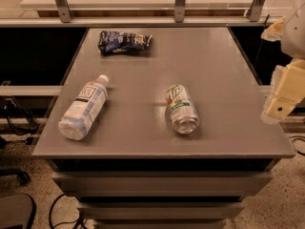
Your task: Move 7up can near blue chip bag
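The 7up can (181, 109) lies on its side near the middle front of the grey table (214, 61), its shiny round end facing the front edge. The blue chip bag (124, 41) lies wrinkled at the table's far left. My gripper (282, 99) hangs at the right edge of the view, beyond the table's right side and well to the right of the can. It holds nothing that I can see.
A clear plastic bottle (84, 108) with a white cap lies on its side at the table's front left. A railing with metal posts (180, 3) runs behind the table. Cables (19, 120) lie on the floor at the left.
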Robot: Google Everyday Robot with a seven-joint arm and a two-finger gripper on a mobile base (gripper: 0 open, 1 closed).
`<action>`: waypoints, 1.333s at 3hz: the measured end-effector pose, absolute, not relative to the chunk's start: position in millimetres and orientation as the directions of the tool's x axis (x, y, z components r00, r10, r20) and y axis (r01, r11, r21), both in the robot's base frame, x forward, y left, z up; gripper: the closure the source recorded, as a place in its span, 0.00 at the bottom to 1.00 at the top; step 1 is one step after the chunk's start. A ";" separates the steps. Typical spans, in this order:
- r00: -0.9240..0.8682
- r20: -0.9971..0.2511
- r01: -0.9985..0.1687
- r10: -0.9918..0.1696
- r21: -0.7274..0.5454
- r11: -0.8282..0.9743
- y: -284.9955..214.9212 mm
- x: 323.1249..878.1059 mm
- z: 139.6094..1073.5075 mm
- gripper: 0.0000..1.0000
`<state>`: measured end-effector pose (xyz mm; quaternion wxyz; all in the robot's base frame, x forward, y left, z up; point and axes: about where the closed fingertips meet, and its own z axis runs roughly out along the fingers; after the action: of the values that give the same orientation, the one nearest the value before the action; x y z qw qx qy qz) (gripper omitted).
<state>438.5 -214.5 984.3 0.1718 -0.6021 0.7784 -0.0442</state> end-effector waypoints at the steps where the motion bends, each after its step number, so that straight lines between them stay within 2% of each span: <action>1: -0.216 -0.214 -0.922 -0.953 -0.276 0.271 -214.5 438.5 984.4 0.00; 4: -0.320 -0.154 -0.913 -0.935 -0.212 0.347 -186.3 443.4 979.2 0.00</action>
<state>443.4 -186.3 979.2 0.1251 -0.5696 0.8112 -0.0431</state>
